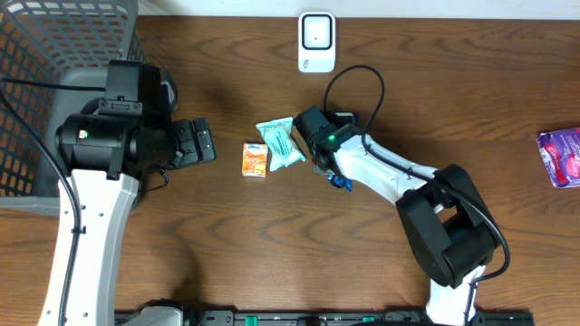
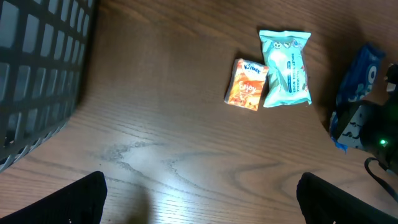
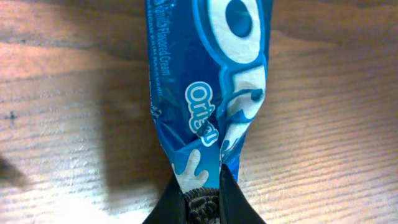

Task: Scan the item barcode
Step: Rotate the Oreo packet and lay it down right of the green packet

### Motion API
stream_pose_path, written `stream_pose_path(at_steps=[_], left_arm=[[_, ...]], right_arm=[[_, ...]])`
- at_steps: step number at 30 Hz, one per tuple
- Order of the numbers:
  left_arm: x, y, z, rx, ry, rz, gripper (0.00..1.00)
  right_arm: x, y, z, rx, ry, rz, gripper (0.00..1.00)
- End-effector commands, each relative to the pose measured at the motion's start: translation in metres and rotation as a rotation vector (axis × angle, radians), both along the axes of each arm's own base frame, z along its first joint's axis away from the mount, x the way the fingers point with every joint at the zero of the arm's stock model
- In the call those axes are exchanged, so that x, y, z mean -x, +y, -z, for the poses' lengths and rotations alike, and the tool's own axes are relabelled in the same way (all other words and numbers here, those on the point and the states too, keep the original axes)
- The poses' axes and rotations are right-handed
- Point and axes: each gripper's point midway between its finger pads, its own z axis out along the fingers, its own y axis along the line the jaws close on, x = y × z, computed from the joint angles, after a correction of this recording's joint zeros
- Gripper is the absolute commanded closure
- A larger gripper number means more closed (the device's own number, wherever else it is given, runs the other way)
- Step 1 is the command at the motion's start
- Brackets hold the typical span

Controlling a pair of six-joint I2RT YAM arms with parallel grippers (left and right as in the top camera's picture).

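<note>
Currently I see the blue Oreo packet (image 3: 208, 81) running straight up the right wrist frame. Its long axis is vertical there, with the printed face toward the camera and one crimped end at the bottom centre. That lower end is pinched in the right gripper (image 3: 199, 202), whose two fingers (image 3: 174, 202) are drawn together on the wrapper. The packet stretches away from the fingertips toward the top edge, and its shadow lies on the wooden worktop (image 1: 227, 235) to its left.

From overhead only a blue sliver of the packet shows near frame centre, just below the right wrist, with the rest hidden under the arm. In the left wrist view it stands at the right edge, leaning a little.

My left gripper (image 1: 208, 143) sits left of centre, its fingers spread wide and holding nothing, well apart from the Oreo packet. Between the two grippers an orange packet (image 1: 256, 158) lies just beside a teal packet (image 1: 279, 143). A white scanner (image 1: 316, 41) stands at top centre, a purple packet (image 1: 562, 156) lies at the far right, and a grey basket (image 1: 54, 54) fills the upper left.
</note>
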Motion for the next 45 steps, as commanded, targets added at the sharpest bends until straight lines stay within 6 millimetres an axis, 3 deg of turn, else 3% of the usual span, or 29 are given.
stream_pose_path(at_steps=[1,9,13,17,22,27,34,39,41,45], left_arm=[[-0.002,0.002,-0.007,-0.009,-0.02,0.007,0.02],[-0.002,0.002,-0.007,-0.009,-0.02,0.007,0.02],[-0.002,0.002,-0.007,-0.009,-0.02,0.007,0.02],[-0.002,0.002,-0.007,-0.009,-0.02,0.007,0.02],[-0.002,0.002,-0.007,-0.009,-0.02,0.007,0.02],[-0.002,0.002,-0.007,-0.009,-0.02,0.007,0.02],[-0.002,0.002,-0.007,-0.009,-0.02,0.007,0.02],[-0.002,0.002,-0.007,-0.009,-0.02,0.007,0.02],[-0.002,0.002,-0.007,-0.009,-0.02,0.007,0.02],[-0.002,0.002,-0.007,-0.009,-0.02,0.007,0.02]], right_arm=[[-0.01,0.018,-0.01,-0.13,0.025,-0.005,0.99],[-0.029,0.06,-0.052,-0.573,0.095,-0.152,0.99],[-0.031,0.065,-0.072,-0.828,0.161,-0.171,0.99],[-0.041,0.069,-0.109,-1.094,0.15,-0.265,0.99],[-0.045,0.068,-0.132,-1.225,0.133,-0.322,0.99],[-0.037,0.073,-0.124,-1.235,0.179,-0.284,0.99],[-0.025,0.07,-0.085,-1.298,0.251,-0.081,0.99],[-0.026,0.035,-0.046,-1.29,0.217,0.123,0.98],[-0.027,0.019,-0.032,-1.255,0.197,0.183,0.93],[-0.035,-0.002,-0.029,-1.238,0.159,0.224,0.8]])
